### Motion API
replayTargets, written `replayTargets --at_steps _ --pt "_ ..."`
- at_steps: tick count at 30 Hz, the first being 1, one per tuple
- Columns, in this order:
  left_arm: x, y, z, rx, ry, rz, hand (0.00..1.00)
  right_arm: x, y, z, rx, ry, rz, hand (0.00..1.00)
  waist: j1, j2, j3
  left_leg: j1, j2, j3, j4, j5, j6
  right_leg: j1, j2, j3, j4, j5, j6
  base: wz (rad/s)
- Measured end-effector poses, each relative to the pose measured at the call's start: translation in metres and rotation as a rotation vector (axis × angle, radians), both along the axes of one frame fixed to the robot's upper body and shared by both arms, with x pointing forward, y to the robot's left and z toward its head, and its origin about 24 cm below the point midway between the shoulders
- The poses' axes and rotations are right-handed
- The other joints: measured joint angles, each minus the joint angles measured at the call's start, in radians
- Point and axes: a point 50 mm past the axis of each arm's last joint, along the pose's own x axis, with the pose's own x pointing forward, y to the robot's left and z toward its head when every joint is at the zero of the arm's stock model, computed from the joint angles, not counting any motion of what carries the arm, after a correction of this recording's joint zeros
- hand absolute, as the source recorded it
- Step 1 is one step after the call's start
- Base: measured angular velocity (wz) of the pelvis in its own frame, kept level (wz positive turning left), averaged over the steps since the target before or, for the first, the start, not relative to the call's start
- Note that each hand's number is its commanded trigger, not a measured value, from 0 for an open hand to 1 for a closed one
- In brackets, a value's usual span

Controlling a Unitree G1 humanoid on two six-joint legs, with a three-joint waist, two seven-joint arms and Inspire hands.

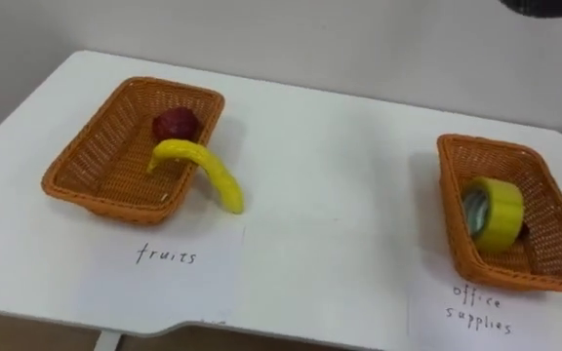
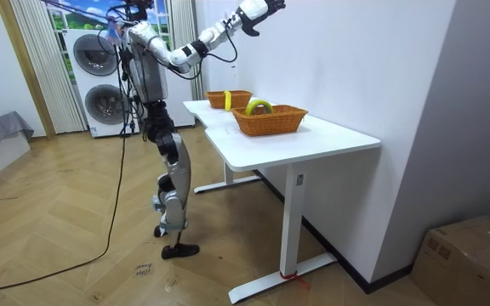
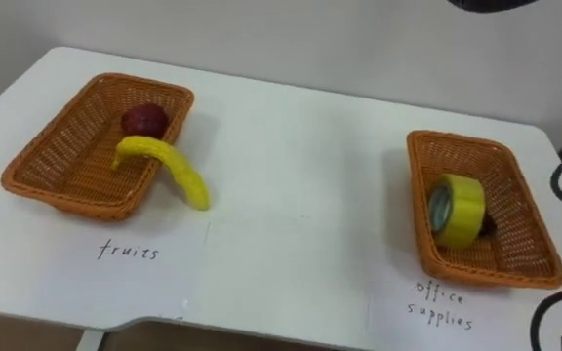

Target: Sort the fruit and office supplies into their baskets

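Banana (image 1: 203,168) lies over the right rim of the left basket (image 1: 76,161), tip on the white table (image 1: 340,166). Red fruit (image 1: 175,124) inside. Yellow tape roll (image 1: 496,214) stands on edge in the right basket (image 1: 554,185), with something dark behind it, perhaps a clip. Right hand (image 2: 260,8) is raised high over the table, too small to tell how its fingers are set.

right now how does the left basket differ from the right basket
The left basket holds a dark red fruit and a banana; the right basket holds a yellow tape roll standing on edge. The left basket's banana arches over the right rim down to the table, while the right basket's tape roll sits fully inside. Both are orange wicker and rectangular, each with a paper label in front.
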Motion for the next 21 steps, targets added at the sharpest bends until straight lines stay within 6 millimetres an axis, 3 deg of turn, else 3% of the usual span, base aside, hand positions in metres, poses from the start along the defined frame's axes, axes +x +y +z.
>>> replayTargets --at_steps 7,12,21 --pt "-0.006 0.003 -0.001 0.01 0.01 0.011 0.0 -0.021 -0.028 0.007 0.124 -0.129 -0.134 0.0 -0.058 0.014 0.0069 0.016 0.024 0.074 0.0 -0.021 -0.01 -0.01 0.027 0.068 0.0 0.007 -0.007 -0.31" --pt "-0.009 0.003 -0.003 0.029 0.021 0.022 0.0 -0.041 -0.05 -0.008 0.242 -0.154 -0.219 0.0 -0.104 0.018 0.0095 0.018 0.031 0.094 -0.002 -0.024 -0.015 -0.017 0.037 0.089 -0.001 0.008 -0.01 -0.13" --pt "-0.022 0.004 -0.004 0.086 0.041 0.05 0.0 -0.096 -0.095 -0.047 0.354 -0.186 -0.547 0.0 -0.124 0.017 0.0096 0.026 0.045 0.134 -0.008 -0.031 -0.025 -0.031 0.053 0.122 -0.003 0.009 -0.018 -0.14"
